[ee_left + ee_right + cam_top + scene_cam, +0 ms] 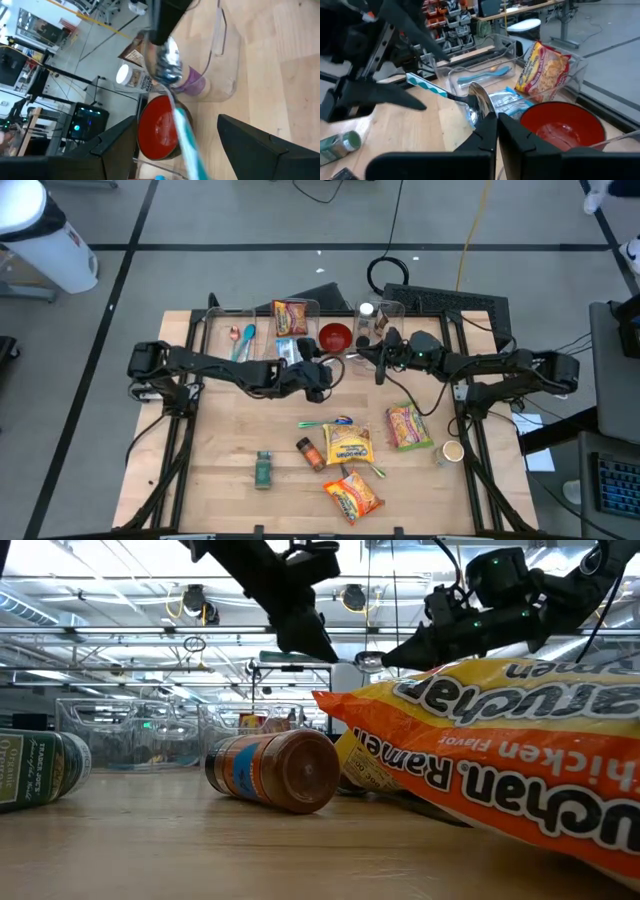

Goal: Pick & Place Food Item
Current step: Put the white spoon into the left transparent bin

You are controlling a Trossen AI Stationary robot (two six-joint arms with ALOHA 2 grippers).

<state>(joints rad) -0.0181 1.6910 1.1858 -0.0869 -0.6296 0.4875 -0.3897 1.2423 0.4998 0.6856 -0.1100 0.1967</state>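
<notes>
A metal spoon (479,102) with a teal-and-white handle (186,137) hangs in the air over the table's far middle, beside the red bowl (335,337). My right gripper (497,131) is shut on the spoon's bowl end. My left gripper (187,150) is open, with one finger on each side of the handle and not touching it. Ramen packets (348,445) (406,425) (352,495) and two spice jars (309,452) (263,470) lie flat on the near half of the table. My right gripper pinches the tip of the spoon's bowl (482,114) between its two shut fingers. The fingers come about level from the table's right and lie along the spoon. The spoon is lifted clear, and its handle reaches out toward my left gripper.
Clear bins (235,330) line the far edge, one holding a ramen packet (290,317) and one holding utensils. A white-lidded jar (366,315) stands in the bin to the right of the red bowl. A small cup (453,450) sits near the right edge. Bare wood lies at the near left.
</notes>
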